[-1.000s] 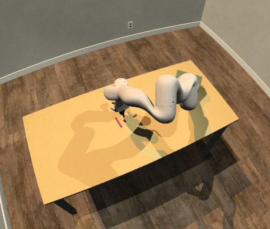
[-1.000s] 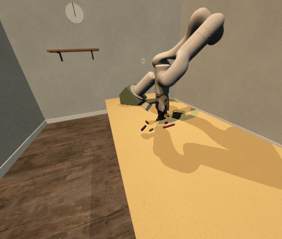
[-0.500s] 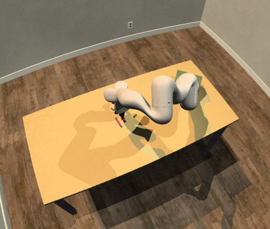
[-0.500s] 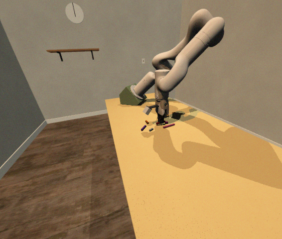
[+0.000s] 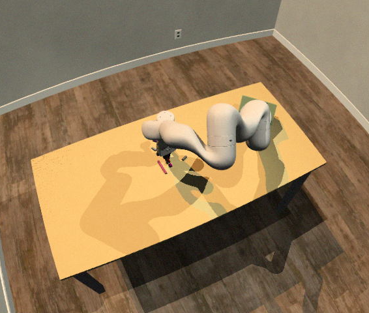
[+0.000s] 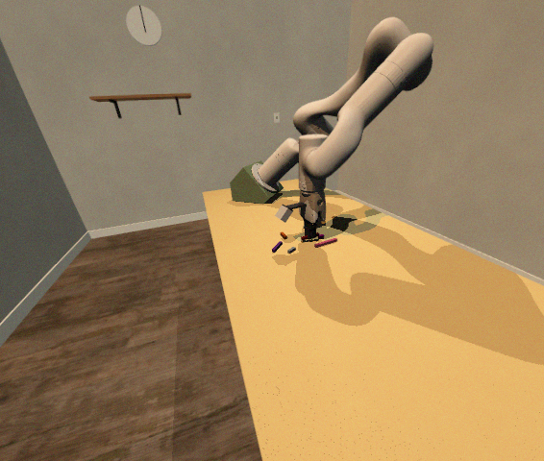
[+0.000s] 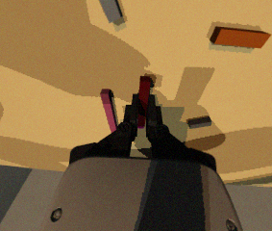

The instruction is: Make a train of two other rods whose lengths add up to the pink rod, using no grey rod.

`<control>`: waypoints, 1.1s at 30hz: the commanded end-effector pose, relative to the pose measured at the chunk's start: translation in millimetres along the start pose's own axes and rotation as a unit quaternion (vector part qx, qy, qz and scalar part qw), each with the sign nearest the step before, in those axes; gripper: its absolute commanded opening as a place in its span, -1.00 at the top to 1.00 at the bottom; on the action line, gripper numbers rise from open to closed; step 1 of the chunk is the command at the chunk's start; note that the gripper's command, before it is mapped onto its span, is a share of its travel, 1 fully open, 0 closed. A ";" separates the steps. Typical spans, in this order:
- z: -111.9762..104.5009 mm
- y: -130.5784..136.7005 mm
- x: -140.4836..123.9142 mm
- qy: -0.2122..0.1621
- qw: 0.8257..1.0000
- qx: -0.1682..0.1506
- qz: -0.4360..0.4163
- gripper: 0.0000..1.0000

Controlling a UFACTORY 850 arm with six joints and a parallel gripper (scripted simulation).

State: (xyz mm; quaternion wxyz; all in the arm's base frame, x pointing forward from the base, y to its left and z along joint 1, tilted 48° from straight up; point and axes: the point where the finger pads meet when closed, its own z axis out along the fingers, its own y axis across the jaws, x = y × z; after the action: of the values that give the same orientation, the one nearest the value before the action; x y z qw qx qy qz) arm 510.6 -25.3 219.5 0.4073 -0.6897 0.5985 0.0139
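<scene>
Wrist view: the tool (image 7: 140, 126) is clamped narrow on a red rod (image 7: 144, 92), which points away from the camera just above the yellow counter (image 7: 39, 43), with the pink rod (image 7: 110, 110) lying flat just beside it on the left, roughly parallel and apart. An orange rod (image 7: 240, 37) lies well off at upper right, a grey rod (image 7: 111, 10) at the top edge is cut off, and a small dark rod (image 7: 199, 121) sits in shadow near the right finger, its colour too dim to name. From the room's far end the arm bends down over the cluster, where a purple rod (image 6: 277, 246) and another short dark piece (image 6: 291, 250) rest nearer the counter's edge. Red would need a magenta partner to match pink; from above, a speck of magenta (image 5: 170, 164) shows under the tool, but whether it is that rod I cannot tell. The risk now is crowding: set down this close, the red rod could land within the forbidden gap of the pink one or nudge it, and a tilted release could let it roll out of line. Whether the held rod touches the counter is hidden by the fingers, and the overhead view hides most of the rods beneath the arm.
</scene>
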 end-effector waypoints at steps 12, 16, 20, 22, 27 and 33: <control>-0.4 -0.5 0.2 0.000 1.000 0.001 0.000 0.92; -0.4 -0.5 0.2 0.000 1.000 0.001 0.000 0.92; 0.4 -0.5 0.2 0.000 1.000 0.001 0.000 0.92; 0.8 -0.5 0.2 0.000 1.000 0.001 0.000 0.92; 3.7 -0.5 0.2 0.000 1.000 0.001 0.000 0.92; 9.0 -0.5 0.2 0.000 1.000 0.001 0.000 0.92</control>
State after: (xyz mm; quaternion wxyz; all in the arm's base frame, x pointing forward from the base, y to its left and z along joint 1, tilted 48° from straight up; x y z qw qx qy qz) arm 513.2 -22.1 215.8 0.4073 -0.6897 0.5985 0.0140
